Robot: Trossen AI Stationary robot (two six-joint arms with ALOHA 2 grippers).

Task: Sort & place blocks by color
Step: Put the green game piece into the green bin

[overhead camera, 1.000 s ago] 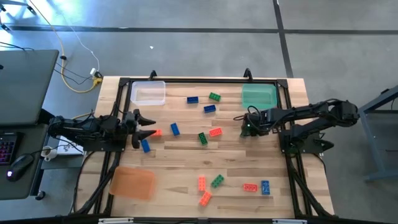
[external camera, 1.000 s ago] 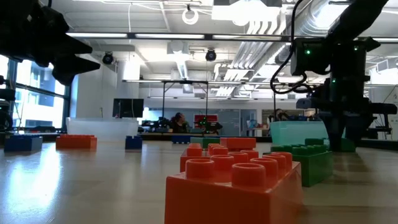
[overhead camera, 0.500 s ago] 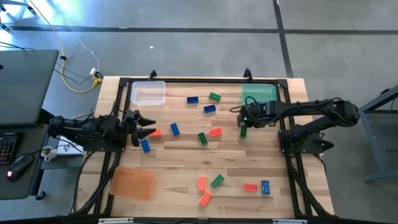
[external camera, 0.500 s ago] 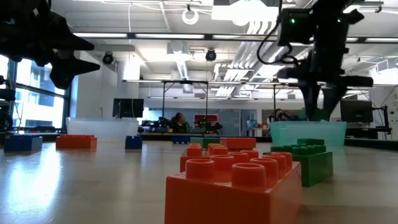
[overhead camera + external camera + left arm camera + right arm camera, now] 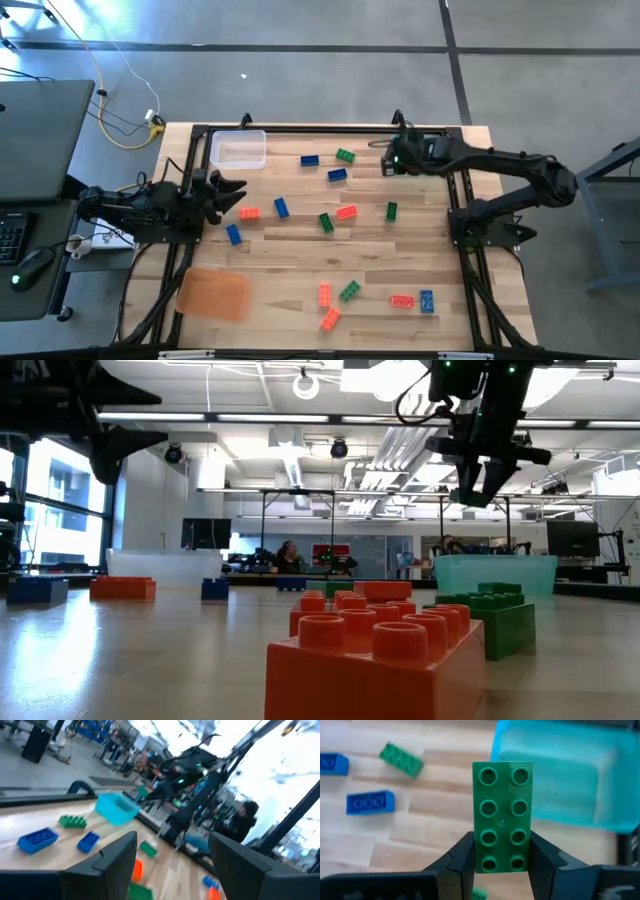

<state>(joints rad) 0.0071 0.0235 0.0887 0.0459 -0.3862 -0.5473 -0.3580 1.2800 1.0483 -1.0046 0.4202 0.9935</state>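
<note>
A: Starting at the left, why are we keeping the left gripper (image 5: 232, 187) idle there?

B: We are judging that it is waiting its turn. Its fingers (image 5: 117, 851) are standing spread with nothing between them, and an orange-red block (image 5: 249, 213) is lying just beyond the tips on the bench (image 5: 290, 262).

A: And on the right?

B: The right gripper (image 5: 502, 854) is pinching a green block (image 5: 502, 815) by its long sides, studs toward the camera. We are carrying it toward the green tray (image 5: 565, 785), which lies just past the fingertips, since green goes with green.

A: What is the wrist view giving us that the high view is not?

B: The grip itself. From above, the block is hidden under the arm; there we are seeing the loose blocks (image 5: 347, 291) scattered well apart from both grippers.
</note>
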